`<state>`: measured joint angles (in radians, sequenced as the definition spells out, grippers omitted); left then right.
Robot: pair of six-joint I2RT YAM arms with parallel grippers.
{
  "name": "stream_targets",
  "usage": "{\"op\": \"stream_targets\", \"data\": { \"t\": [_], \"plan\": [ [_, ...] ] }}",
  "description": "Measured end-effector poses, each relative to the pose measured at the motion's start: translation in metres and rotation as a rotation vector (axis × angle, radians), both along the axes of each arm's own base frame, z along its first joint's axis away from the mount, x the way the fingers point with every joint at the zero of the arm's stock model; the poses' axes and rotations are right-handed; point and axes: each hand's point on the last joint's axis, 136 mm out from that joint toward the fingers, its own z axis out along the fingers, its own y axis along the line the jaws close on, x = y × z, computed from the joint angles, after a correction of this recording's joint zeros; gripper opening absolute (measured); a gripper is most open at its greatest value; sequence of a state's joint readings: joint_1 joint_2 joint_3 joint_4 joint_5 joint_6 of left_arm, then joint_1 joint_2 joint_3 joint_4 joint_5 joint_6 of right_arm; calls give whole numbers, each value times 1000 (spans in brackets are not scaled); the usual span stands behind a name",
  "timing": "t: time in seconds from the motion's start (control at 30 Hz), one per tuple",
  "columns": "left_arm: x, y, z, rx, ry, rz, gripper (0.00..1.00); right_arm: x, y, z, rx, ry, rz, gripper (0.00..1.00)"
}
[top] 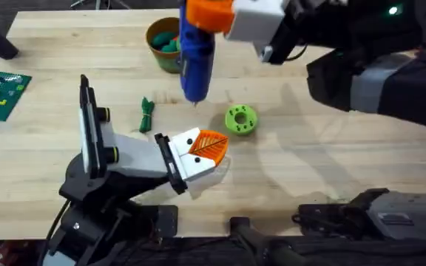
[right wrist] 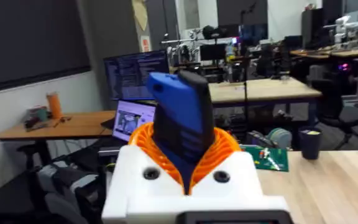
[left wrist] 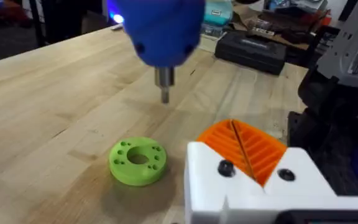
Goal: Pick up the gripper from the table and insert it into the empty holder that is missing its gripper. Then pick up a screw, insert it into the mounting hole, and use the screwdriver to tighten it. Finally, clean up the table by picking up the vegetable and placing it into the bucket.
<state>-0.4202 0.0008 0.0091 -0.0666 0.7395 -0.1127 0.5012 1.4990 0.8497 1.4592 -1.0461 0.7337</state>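
- Pale wood table (top: 331, 159) carries everything; the arms' bases sit at its near edge.
- Right gripper (top: 220, 15) hangs high over the far middle of the table, its orange pads pinching the blue screwdriver (top: 196, 55), which points bit-down at bare wood between the bucket and the lime green ring (top: 240, 120).
- Left gripper (top: 202, 150) is held level well above the table, just beside the ring, with its orange pads pressed together and nothing between them.
- Bucket (top: 156, 37) stands at the far edge, with teal and green items inside.
- Vegetable (top: 147, 114) lies on the wood just beyond the left arm, not yet cleared.
- Judging by this, the tightening step is in hand: the bit must next be brought onto a screw head squarely. Dark screws and white holders can be made out on the left gripper.
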Motion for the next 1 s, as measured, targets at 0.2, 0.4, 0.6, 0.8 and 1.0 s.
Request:
{"op": "stream_targets", "data": {
  "t": [0.2,0.4,0.6,0.8,1.0],
  "plan": [
    [0,0,0,0,0,0,16,-15,7,-2,3,-15,43,27],
    [0,0,0,0,0,0,16,-30,15,-1,11,-29,85,27],
    [0,0,0,0,0,0,16,-35,18,-1,12,-30,100,27],
    [0,0,0,0,0,0,16,-38,20,-1,10,-31,112,27],
    [0,0,0,0,0,0,16,-40,20,-5,-1,-29,122,27]
  ]
}}
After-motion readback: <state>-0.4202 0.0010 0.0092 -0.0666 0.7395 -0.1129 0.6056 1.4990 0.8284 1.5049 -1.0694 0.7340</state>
